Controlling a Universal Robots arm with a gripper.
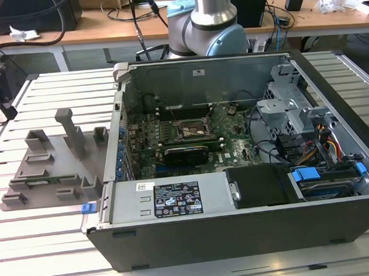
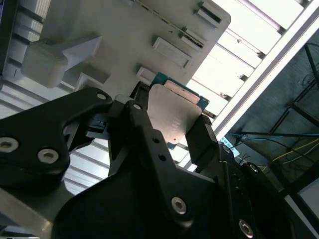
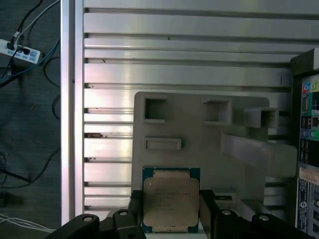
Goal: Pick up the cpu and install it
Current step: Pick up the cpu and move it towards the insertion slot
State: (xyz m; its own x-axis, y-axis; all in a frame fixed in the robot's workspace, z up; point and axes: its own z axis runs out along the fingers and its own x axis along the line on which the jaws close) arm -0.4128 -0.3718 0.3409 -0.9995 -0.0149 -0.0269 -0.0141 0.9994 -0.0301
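Above grey plastic tray (image 3: 199, 154) — cpu (image 3: 171, 196) pinched edge-to-edge between gripper (image 3: 171, 205) fingers; risk: narrow edge hold, likely slip or tilt on any jolt.

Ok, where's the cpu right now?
In both wrist views the cpu sits gripped between the jaws of the gripper, over one edge of the grey plastic tray.

Harsh, uneven light throughout; in the second wrist view the slatted table (image 2: 239, 59) beside the grey tray (image 2: 129, 25) glares white, the cpu (image 2: 174, 109) over that tray gleams dully, and the gripper (image 2: 172, 115) holding it is shadow-dark.
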